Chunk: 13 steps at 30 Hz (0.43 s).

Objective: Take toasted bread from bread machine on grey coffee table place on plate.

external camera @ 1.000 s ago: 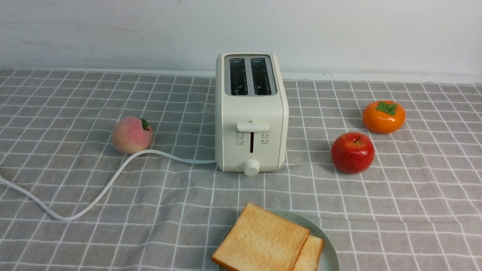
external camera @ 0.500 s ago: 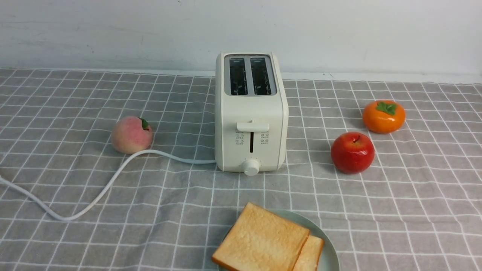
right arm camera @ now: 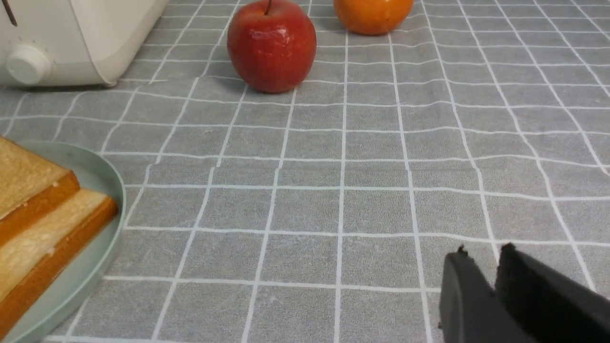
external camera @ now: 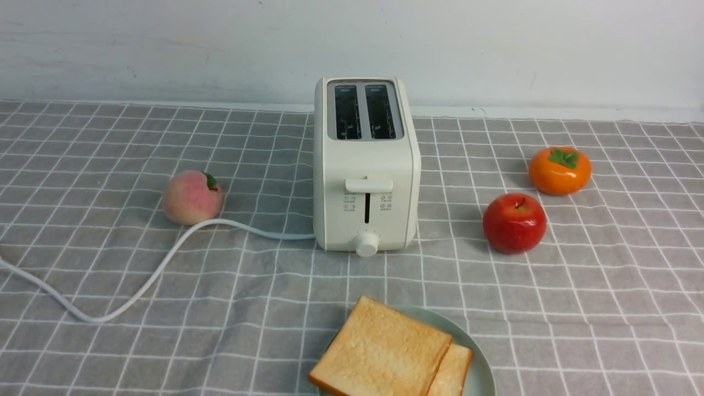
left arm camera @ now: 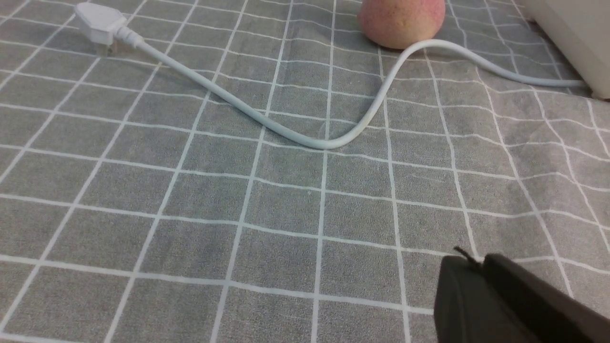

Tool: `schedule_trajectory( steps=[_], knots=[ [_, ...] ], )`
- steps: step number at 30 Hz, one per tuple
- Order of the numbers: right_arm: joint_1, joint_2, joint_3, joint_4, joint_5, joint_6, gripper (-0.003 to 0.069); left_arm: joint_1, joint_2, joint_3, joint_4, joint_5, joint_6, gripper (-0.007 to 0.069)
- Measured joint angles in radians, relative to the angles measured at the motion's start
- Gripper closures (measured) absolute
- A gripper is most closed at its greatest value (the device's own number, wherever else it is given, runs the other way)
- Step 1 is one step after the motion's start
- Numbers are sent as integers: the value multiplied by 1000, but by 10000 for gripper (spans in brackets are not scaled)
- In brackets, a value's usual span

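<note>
Both slices plated, our arms drawn back low over the cloth.

We see the toasted bread [external camera: 385,352] stacked on the plate [external camera: 484,374] at the near edge of the grey coffee table [external camera: 605,308], and the bread machine [external camera: 366,165] with both slots empty. Our left gripper [left arm camera: 476,267] has its jaws together on nothing; our right gripper [right arm camera: 481,259] is almost closed, also on nothing. From here, we judge a careless sweep could nudge the plate or roll the apple [external camera: 515,223].
</note>
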Motion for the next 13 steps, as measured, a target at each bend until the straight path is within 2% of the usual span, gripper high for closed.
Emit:
schedule_trajectory(
  steps=[13],
  knots=[
    [0,0,0,2,2,3,531,0,0,0,0,-1,0,569]
  ],
)
